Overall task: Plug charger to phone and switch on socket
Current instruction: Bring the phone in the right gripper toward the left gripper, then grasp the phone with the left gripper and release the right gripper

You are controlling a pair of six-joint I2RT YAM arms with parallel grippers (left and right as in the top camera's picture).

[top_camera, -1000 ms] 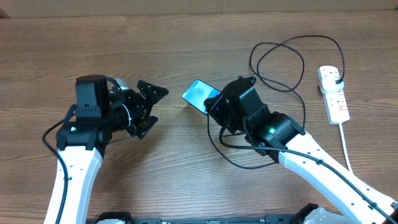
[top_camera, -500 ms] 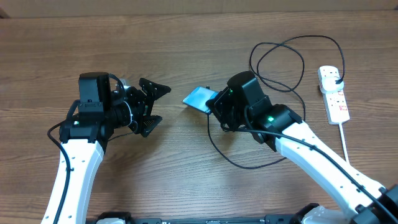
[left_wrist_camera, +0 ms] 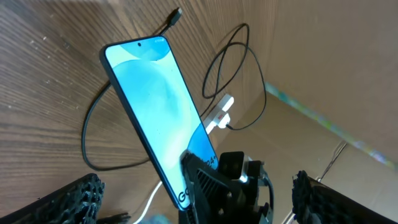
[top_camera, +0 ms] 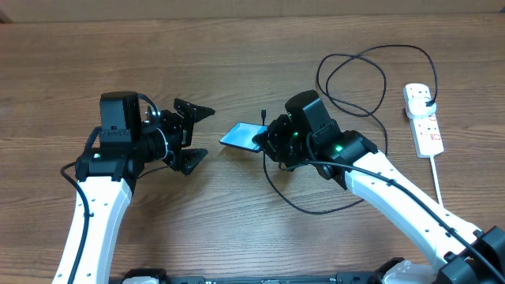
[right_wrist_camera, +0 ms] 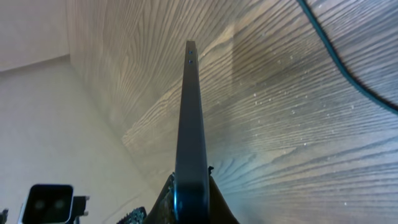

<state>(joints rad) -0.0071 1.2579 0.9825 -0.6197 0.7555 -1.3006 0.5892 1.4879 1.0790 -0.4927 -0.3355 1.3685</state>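
Overhead, the right gripper [top_camera: 267,140] is clamped on one end of the phone [top_camera: 241,136], holding it tilted off the table between the arms. The left gripper [top_camera: 197,136] faces it, jaws spread and empty. The charger [top_camera: 319,77] loops toward the socket [top_camera: 424,122]. The left wrist view shows the glossy screen: stiff, slim and probably slippery, so best pinched across its thin thickness. The right wrist view shows the phone edge-on in that grip.

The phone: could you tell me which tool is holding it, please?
The right tool, shut on the phone; the left tool stands open and empty.
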